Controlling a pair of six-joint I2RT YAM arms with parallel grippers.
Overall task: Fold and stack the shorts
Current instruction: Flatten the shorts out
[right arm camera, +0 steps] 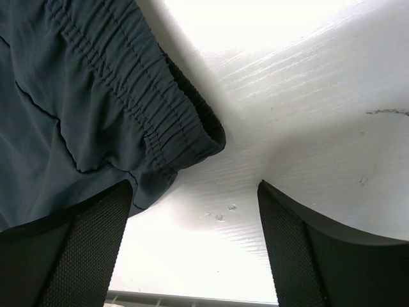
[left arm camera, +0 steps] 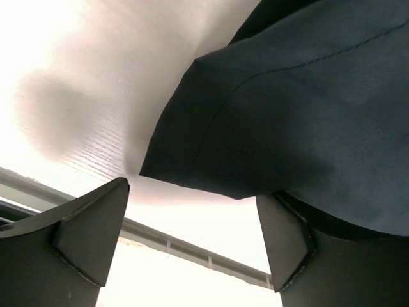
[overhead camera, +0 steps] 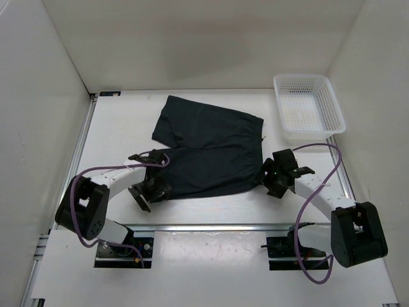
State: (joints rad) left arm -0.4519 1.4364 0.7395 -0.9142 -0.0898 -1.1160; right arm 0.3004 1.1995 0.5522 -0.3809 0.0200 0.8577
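Left pincer (left arm camera: 192, 195) and right pincer (right arm camera: 195, 187) gape at the shorts' (overhead camera: 211, 150) near corners

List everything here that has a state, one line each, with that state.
shorts: unfolded, lying flat
basket: upright, empty
left gripper: open, at a hem corner of the shorts, not gripping
right gripper: open, beside a waist corner of the shorts, not gripping

Dark shorts (overhead camera: 208, 157) flat, spread on the table centre, elastic waistband rightward.
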